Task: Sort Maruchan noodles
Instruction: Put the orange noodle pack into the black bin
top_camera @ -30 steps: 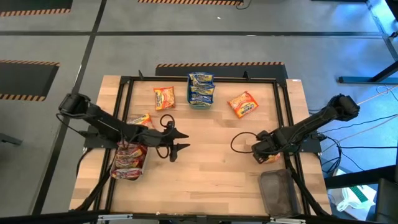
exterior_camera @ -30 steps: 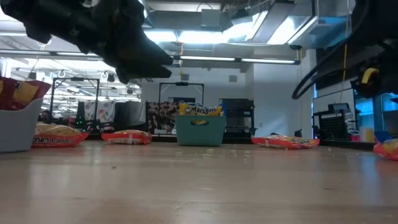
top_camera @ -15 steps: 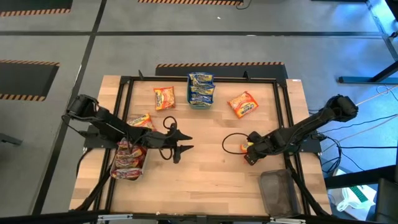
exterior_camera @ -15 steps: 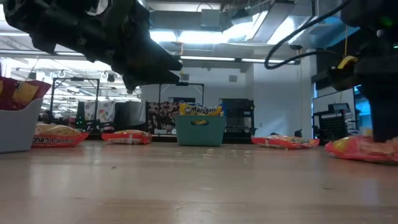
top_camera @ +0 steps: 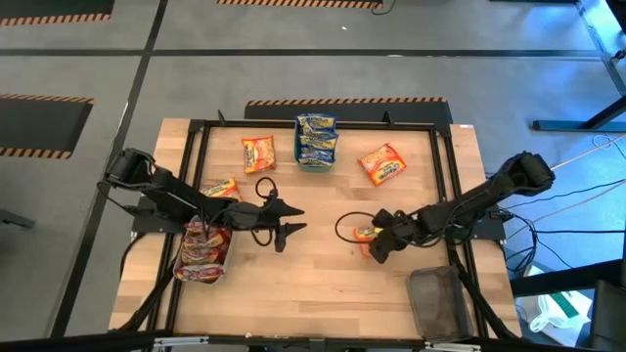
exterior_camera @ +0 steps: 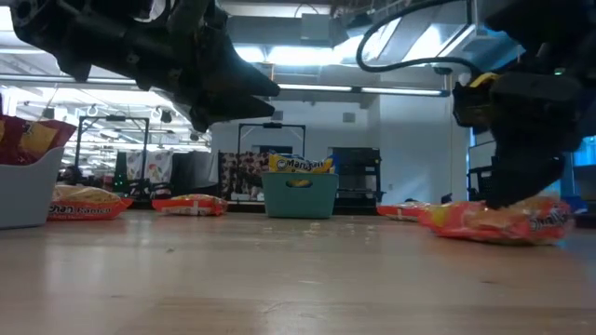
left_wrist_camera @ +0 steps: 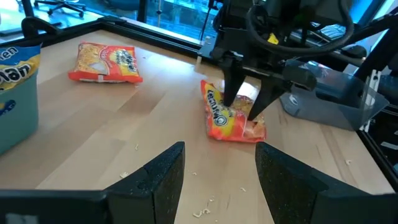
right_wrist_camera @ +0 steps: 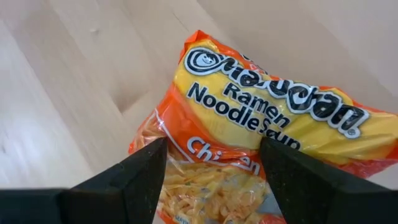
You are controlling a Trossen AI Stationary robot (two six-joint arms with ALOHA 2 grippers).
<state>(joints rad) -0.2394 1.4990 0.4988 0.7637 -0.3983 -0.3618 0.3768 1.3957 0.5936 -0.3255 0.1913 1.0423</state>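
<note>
The right gripper (top_camera: 373, 244) clasped an orange noodle packet (top_camera: 366, 234) near table centre. At its nine o'clock, the left gripper (top_camera: 293, 227) hovered, fingers spread, empty.

Wooden table (top_camera: 323, 284) sitting centre frame, black metal frame (top_camera: 445, 166) running round its edge. Teal bin (exterior_camera: 300, 194) standing at top centre of the high view, grey tray (top_camera: 437, 303) lying lower right, pale grey bin (exterior_camera: 23, 191) showing at left edge of the low view.
</note>
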